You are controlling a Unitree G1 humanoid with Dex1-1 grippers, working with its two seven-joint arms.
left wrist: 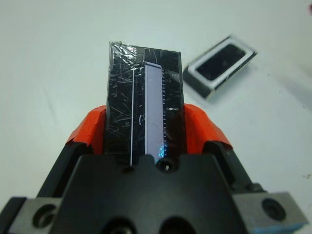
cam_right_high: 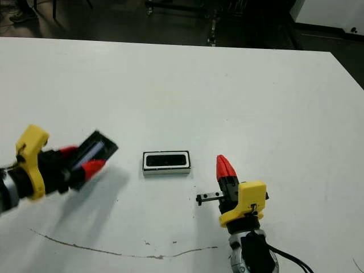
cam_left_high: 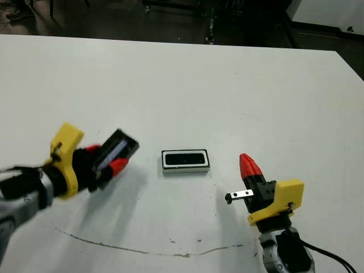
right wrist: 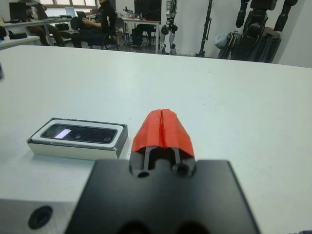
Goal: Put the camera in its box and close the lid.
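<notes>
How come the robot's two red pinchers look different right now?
The left end effector is clamped on the lid, holding it tilted above the table; the right end effector holds nothing.
The left one's red fingers are spread around the lid; the right one's fingers are pressed together into one point.
The left is to the left of the box, the right to its right.
Both have red tips and yellow mounts.

We see the box mid-desk, camera inside. Left gripper grips the lid, tilted; right gripper nearby, jaws together.
</notes>
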